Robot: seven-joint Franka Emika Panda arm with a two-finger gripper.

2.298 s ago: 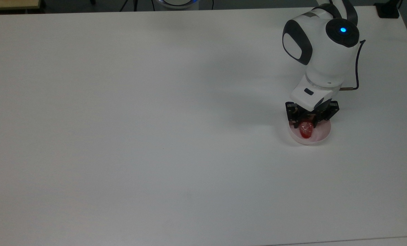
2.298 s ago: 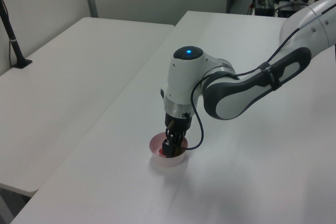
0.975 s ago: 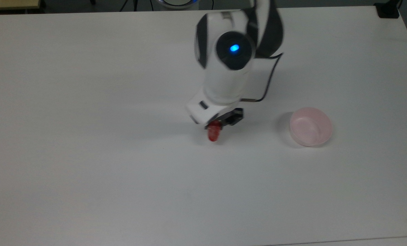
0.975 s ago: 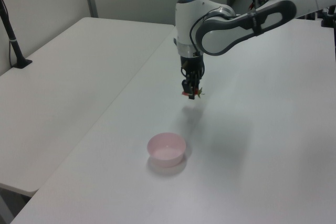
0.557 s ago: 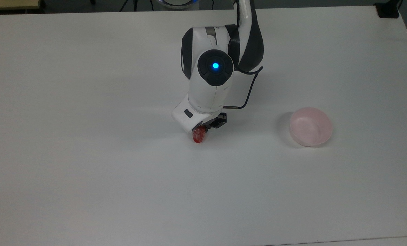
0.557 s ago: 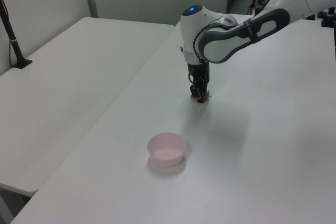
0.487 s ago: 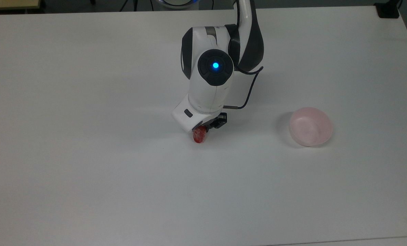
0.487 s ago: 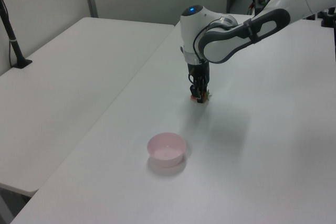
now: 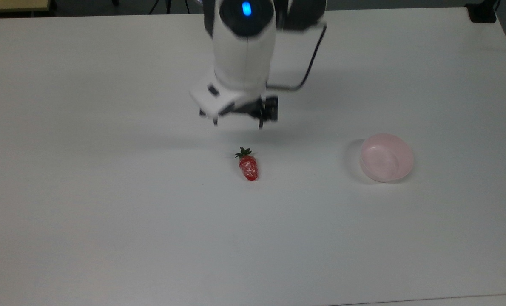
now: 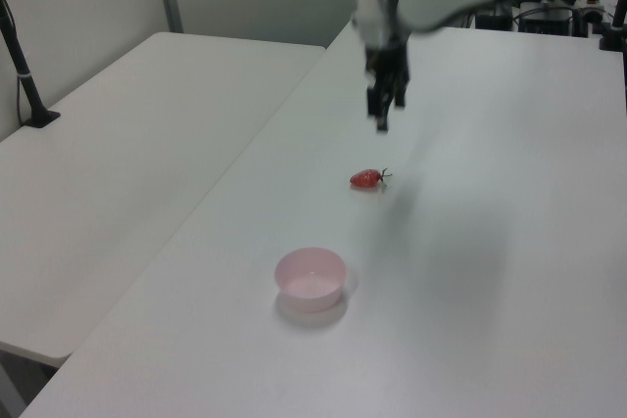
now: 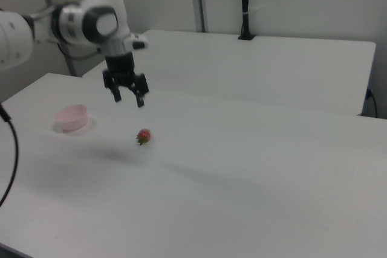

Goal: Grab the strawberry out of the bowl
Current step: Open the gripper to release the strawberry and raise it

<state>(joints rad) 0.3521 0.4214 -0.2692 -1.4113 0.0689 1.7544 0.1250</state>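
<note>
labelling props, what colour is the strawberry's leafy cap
Dark green, clearest in the top view, on the strawberry.

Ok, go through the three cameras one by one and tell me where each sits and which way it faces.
Top view: overhead, looking down on the white table; wrist and open gripper above the small glossy red strawberry.
Left view: raised beyond one table end, looking along it past the pale pink translucent plastic bowl; forearm and gripper show.
Right view: raised, looking across from the opposite side; arm and gripper show.
All three views share the strawberry lying on the table, apart from the bowl.
</note>
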